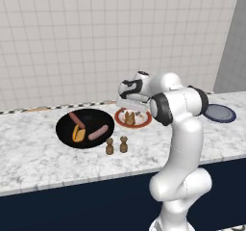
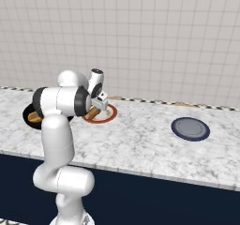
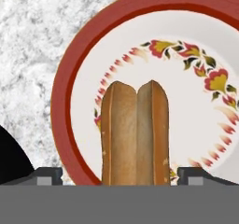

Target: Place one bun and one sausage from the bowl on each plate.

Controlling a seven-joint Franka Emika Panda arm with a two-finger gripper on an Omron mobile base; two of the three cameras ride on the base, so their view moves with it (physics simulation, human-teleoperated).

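I have the two-finger gripper [image 3: 119, 176] low over the small white plate with the red-brown rim [image 1: 142, 122], which sits toward the back of the grey-veined marble counter [image 1: 38, 153], roughly mid-length. In the hand view its two dark fingertips [image 3: 46, 175] stand wide apart, one either side of a split golden-brown bun [image 3: 135, 134] with a clear gap to each, so the jaws are spread and I read them as gripping nothing. The bun stands between them over the plate's flowered inner ring; I cannot tell whether it is resting flat on the plate.

Just to the left of that plate is the wide glossy black bowl [image 1: 65, 129], holding two pinkish-brown sausages [image 1: 98, 132] and a second bun with a yellow-orange centre [image 1: 78, 134]. In front of the gap between bowl and plate, nearer the counter's front edge, two small brown wooden shakers [image 1: 116, 145] stand upright side by side.

The dark blue round plate [image 2: 190, 128] lies well apart toward the right end of the counter, and its surface looks bare
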